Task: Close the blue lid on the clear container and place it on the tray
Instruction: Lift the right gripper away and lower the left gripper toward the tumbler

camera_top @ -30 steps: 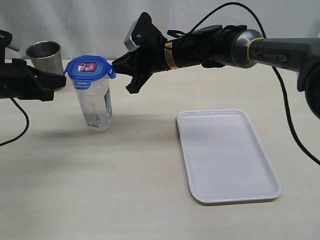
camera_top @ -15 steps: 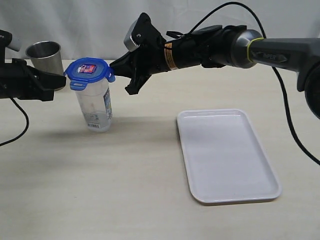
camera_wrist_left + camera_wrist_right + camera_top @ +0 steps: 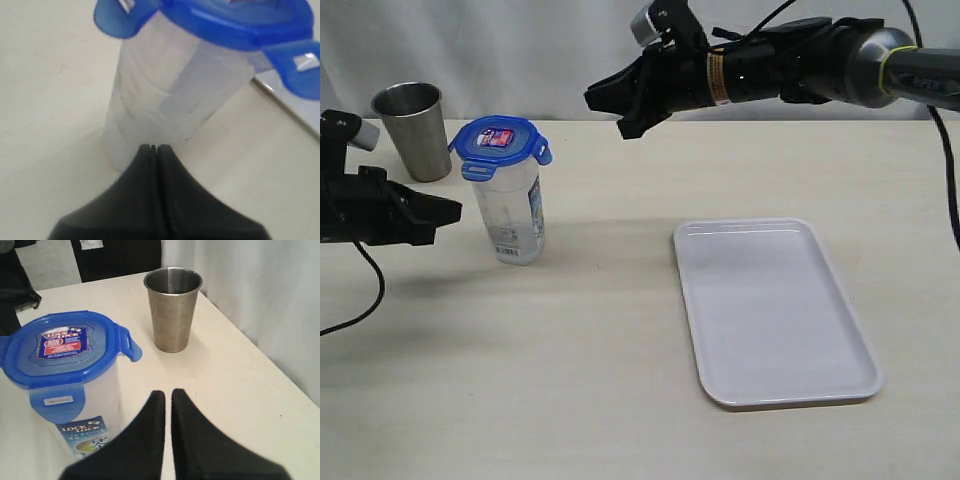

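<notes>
Blue lid (image 3: 499,140) tops the clear container (image 3: 513,215), left of centre. Left gripper (image 3: 452,209), pressed together, sits just left of it; right gripper (image 3: 592,99), likewise closed, hangs upper right. Tray (image 3: 770,320) lies lower right.

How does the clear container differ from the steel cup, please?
The clear container is translucent plastic with a printed label; the steel cup is plain grey metal. The container carries the blue lid; the cup is open-topped. The container stands taller than the cup. Both stand upright on the table.
</notes>
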`<action>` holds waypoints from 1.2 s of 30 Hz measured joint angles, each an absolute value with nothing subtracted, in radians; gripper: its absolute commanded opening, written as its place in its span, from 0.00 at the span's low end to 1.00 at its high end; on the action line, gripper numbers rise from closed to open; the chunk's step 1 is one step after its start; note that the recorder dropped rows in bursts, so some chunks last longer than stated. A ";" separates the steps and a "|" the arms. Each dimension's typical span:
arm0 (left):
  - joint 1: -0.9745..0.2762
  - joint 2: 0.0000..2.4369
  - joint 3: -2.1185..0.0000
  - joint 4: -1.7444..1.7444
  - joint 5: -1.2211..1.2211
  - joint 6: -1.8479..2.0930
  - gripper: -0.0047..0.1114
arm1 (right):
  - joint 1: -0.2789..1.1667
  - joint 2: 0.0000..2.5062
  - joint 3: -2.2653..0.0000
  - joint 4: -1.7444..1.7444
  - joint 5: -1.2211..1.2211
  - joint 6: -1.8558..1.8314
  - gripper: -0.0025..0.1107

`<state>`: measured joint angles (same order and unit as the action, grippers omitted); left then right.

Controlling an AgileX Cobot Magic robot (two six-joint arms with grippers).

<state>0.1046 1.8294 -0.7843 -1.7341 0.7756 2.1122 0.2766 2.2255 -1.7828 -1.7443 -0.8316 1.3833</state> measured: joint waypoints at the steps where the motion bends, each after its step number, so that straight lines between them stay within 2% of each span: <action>1: 0.105 1.834 -0.780 -1.734 0.771 2.112 0.04 | 0.268 2.221 -1.783 -1.744 -0.844 1.393 0.06; 6: 0.105 1.836 -0.773 -1.734 0.667 2.112 0.04 | 0.245 2.214 -1.783 -1.744 -0.863 1.415 0.06; 11: 0.105 1.785 -0.807 -1.734 0.415 2.110 0.04 | 0.242 2.214 -1.783 -1.744 -0.867 1.422 0.06; 15: 0.105 1.733 -0.936 -1.726 -0.020 1.934 0.04 | 0.242 2.214 -1.783 -1.744 -0.867 1.422 0.06; 16: 0.105 1.731 -0.949 -1.699 -0.061 1.875 0.04 | 0.242 2.214 -1.783 -1.744 -0.867 1.422 0.06; 18: 0.094 1.730 -0.975 -1.315 -0.209 1.443 0.04 | 0.242 2.214 -1.783 -1.744 -0.867 1.423 0.06; 19: 0.072 1.725 -0.935 -0.917 -0.411 0.938 0.04 | 0.242 2.214 -1.783 -1.744 -0.874 1.423 0.06; 20: 0.067 1.720 -0.894 -0.749 -0.493 0.737 0.04 | 0.242 2.214 -1.783 -1.744 -0.876 1.424 0.06; 21: 0.065 1.718 -0.811 -0.351 -0.673 0.313 0.04 | 0.242 2.214 -1.783 -1.744 -0.881 1.424 0.06; 22: 0.057 1.723 -0.769 -0.126 -0.776 0.090 0.04 | 0.242 2.214 -1.783 -1.744 -0.882 1.424 0.06; 25: 0.052 1.733 -0.666 0.157 -0.867 -0.163 0.04 | 0.242 2.214 -1.783 -1.744 -0.882 1.422 0.06; 29: 0.091 1.735 -0.484 0.296 -1.035 -0.195 0.04 | 0.242 2.214 -1.783 -1.744 -0.882 1.422 0.06; 31: 0.107 1.738 -0.440 0.380 -1.040 -0.186 0.09 | 0.242 2.214 -1.783 -1.744 -0.882 1.420 0.06; 33: 0.111 1.737 -0.427 0.545 -1.035 -0.192 0.35 | 0.242 2.214 -1.783 -1.744 -0.882 1.418 0.06; 34: 0.111 1.737 -0.425 0.667 -1.025 -0.201 0.43 | 0.242 2.214 -1.783 -1.744 -0.882 1.418 0.06; 35: 0.107 1.737 -0.425 0.706 -1.012 -0.207 0.57 | 0.242 2.214 -1.783 -1.744 -0.882 1.418 0.06; 36: 0.094 1.740 -0.425 0.736 -0.982 -0.214 0.63 | 0.242 2.214 -1.783 -1.744 -0.882 1.420 0.06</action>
<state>0.0943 1.7404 -0.4247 0.7360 -0.9815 -0.2136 0.2423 2.2140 -1.7828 -1.7443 -0.8822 1.4202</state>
